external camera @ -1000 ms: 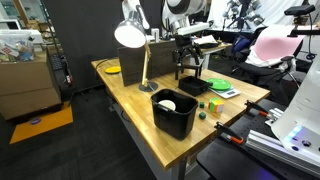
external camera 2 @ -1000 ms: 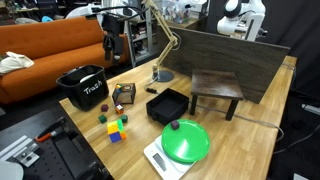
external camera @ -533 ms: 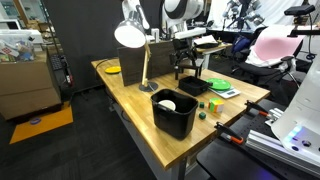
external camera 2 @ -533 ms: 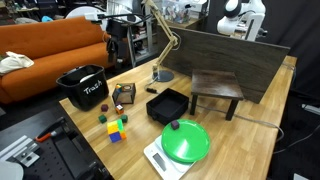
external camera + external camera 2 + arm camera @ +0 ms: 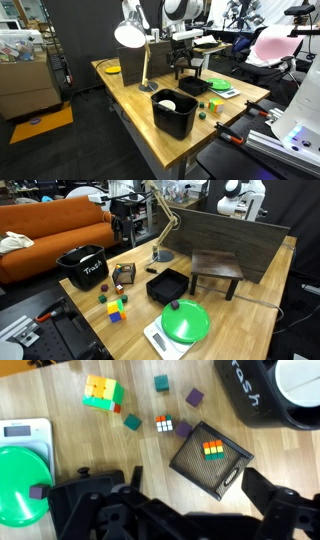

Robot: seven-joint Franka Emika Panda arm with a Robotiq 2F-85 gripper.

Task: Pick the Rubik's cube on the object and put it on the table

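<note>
Light wooden table [image 5: 50, 395] bears stand [image 5: 193, 466] with Rubik's cube [image 5: 213, 449]; end effector [image 5: 185, 500] spread above.

Wrist view: round green plate [image 5: 12, 475] cut by left edge; tall black bin [image 5: 255, 400] clipped top-right. Gripper runs off bottom edge, fingertips in frame; jaw gap wide, but too small to read in both exterior views.

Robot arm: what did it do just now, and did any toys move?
The arm went down slightly, lowering its open pincer toward the table. It took hold of nothing. The Rubik's cube stayed on the black stand, and the bin and green plate kept their places.
</note>
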